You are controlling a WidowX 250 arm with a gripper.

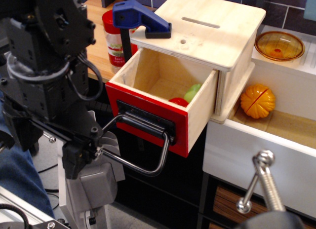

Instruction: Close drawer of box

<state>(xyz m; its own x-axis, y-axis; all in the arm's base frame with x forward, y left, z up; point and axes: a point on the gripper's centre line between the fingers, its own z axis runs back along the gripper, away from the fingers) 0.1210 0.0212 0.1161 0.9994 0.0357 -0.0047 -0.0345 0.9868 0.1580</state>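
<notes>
Plywood drawer (163,98) well out of box (217,36)

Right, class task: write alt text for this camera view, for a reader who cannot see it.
A plywood box has its red-fronted drawer pulled open, showing red and green items inside. A black robot gripper sits at the drawer's silver loop handle. A blue clamp sits on the box; beside it, an open white drawer holds an orange toy.

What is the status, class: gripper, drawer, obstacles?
Gripper at silver metal loop handle, closure unclear. Red-fronted plywood drawer pulled out of pale plywood box. Nothing blocking visible.
</notes>
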